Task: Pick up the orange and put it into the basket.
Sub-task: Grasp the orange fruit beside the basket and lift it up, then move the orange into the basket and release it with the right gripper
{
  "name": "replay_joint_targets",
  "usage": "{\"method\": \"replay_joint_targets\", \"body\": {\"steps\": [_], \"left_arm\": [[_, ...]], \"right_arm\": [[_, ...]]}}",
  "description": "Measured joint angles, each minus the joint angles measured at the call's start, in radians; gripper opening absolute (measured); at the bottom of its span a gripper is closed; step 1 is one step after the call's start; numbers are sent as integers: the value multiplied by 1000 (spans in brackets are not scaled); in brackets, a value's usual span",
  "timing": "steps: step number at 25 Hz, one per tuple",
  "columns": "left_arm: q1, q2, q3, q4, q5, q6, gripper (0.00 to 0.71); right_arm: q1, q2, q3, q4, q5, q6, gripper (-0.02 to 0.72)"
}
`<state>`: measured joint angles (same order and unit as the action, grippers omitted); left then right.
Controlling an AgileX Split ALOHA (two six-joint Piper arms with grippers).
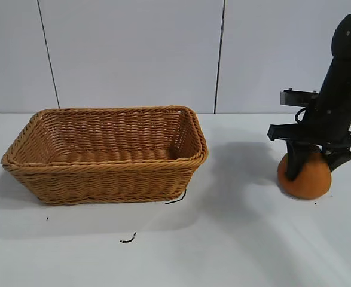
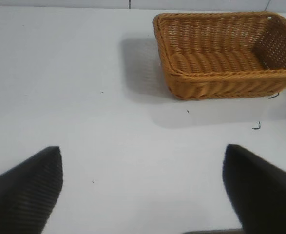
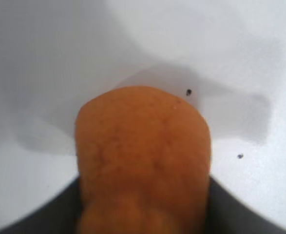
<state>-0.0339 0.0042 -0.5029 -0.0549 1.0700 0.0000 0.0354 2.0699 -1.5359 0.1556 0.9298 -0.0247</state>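
The orange (image 1: 305,177) sits on the white table (image 1: 235,239) at the right side of the exterior view, well apart from the basket (image 1: 106,154). It rests on its wide rounded base; its upper part is hidden behind the gripper, so its upright axis cannot be confirmed there. In the right wrist view the fruit (image 3: 143,161) appears elongated, its long axis running along the gap between the fingers. The right gripper (image 1: 314,162) points steeply down over the orange, with one dark finger (image 1: 297,162) lying against the fruit's near left face and the other at its right shoulder. The fingers stand narrow, pressed against the orange on both sides; the fruit remains in contact with the table. The basket lies lengthwise across the left half of the table, opening upward, its interior showing only woven floor. The left gripper (image 2: 143,195) hovers over bare table short of the basket, fingers (image 2: 26,190) spread wide, holding nothing.
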Motion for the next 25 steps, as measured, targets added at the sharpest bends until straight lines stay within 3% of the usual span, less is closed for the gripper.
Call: {"method": "replay_joint_targets", "body": {"steps": [6, 12, 21, 25], "left_arm": [[0, 0, 0, 0, 0, 0, 639], [0, 0, 0, 0, -1, 0, 639], [0, 0, 0, 0, -1, 0, 639], [0, 0, 0, 0, -1, 0, 639]], "right_arm": [[23, -75, -204, 1, 116, -3, 120], [137, -77, -333, -2, 145, 15, 118], [388, -38, -356, -1, 61, 48, 118], [528, 56, -363, 0, -55, 60, 118]]}}
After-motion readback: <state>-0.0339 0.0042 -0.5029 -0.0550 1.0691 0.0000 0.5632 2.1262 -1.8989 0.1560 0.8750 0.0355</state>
